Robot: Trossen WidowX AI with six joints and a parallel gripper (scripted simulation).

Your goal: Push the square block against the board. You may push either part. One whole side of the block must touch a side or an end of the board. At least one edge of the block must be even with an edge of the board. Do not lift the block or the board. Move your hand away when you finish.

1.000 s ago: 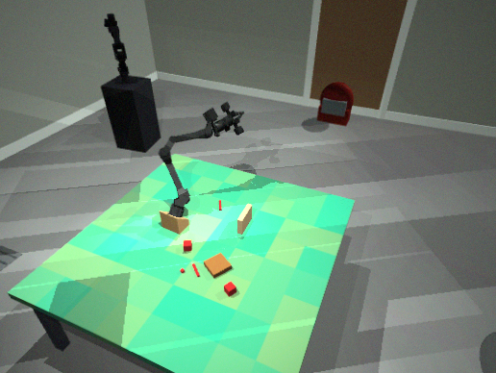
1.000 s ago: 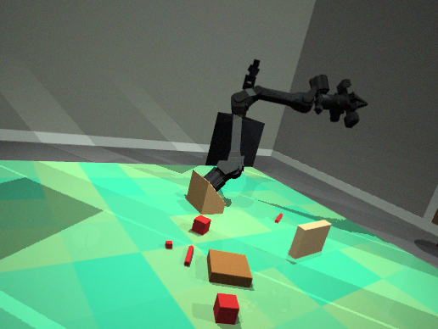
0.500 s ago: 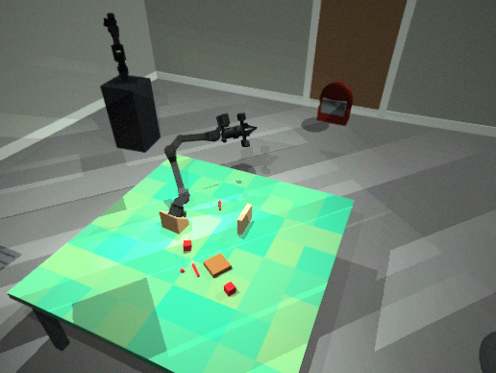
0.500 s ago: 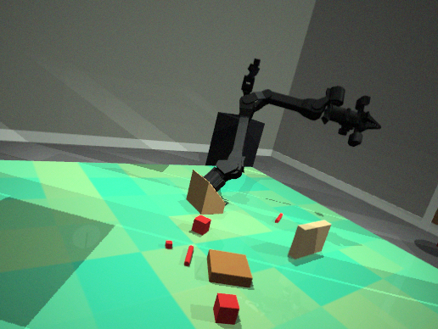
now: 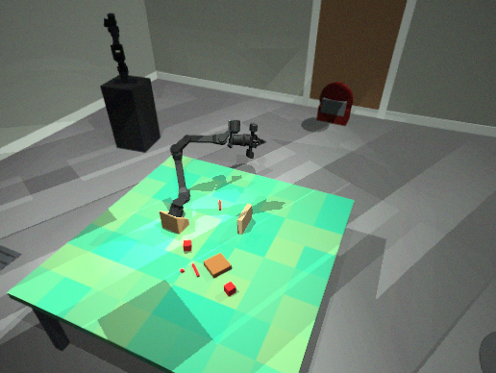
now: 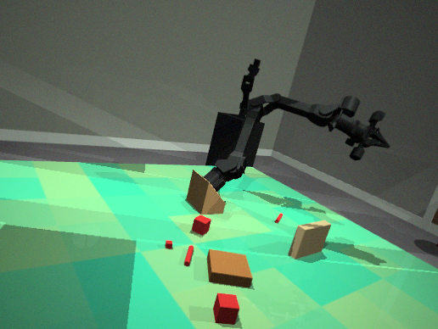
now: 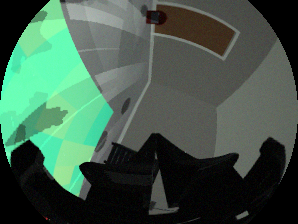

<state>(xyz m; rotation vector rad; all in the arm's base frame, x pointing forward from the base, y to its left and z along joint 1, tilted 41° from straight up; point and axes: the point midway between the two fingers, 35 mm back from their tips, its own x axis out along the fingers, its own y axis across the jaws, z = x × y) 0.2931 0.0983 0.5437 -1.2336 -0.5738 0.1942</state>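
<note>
The square block [image 5: 217, 265] [image 6: 230, 268], flat and orange-brown, lies on the table. The board [image 5: 244, 219] [image 6: 311, 240], pale tan, stands upright on a narrow edge. It is behind and to the right of the block, with a wide gap between them; they do not touch. My gripper [image 5: 262, 141] [image 6: 386, 145] [image 7: 155, 136] is shut and empty. It is high in the air, well above the table and away from both parts, pointing outward. Neither part shows in the wrist view.
A brown wedge [image 5: 174, 222] [image 6: 204, 197] stands by the arm's base. A red cube [image 5: 187, 245] [image 6: 201, 225] and another red cube [image 5: 230, 288] [image 6: 226, 309] flank the block. A red stick [image 5: 195, 270] [image 6: 188, 255] lies left of it, another red stick [image 5: 220, 205] [image 6: 278, 218] farther back.
</note>
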